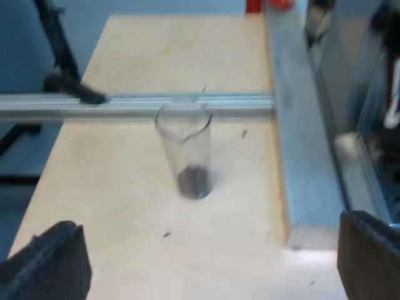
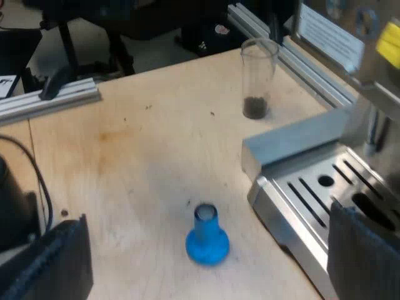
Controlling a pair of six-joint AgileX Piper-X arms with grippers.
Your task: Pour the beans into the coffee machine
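A clear measuring glass (image 1: 185, 152) stands upright on the pale wooden table (image 1: 125, 187), with a small dark heap of beans in its bottom. My left gripper (image 1: 209, 269) is open, its fingers spread wide, a short way back from the glass and above the table. The glass (image 2: 257, 78) also stands beside the espresso machine (image 2: 350, 56). My right gripper (image 2: 209, 262) is open over the table with nothing between its fingers, near a blue tamper (image 2: 207, 237). The machine's metal drip tray (image 2: 312, 194) lies close to one right finger.
An aluminium rail (image 1: 125, 105) runs across the table just behind the glass. A metal beam (image 1: 294, 125) runs along the table's edge beside the machine. A red end (image 1: 253, 6) shows far off by the machine.
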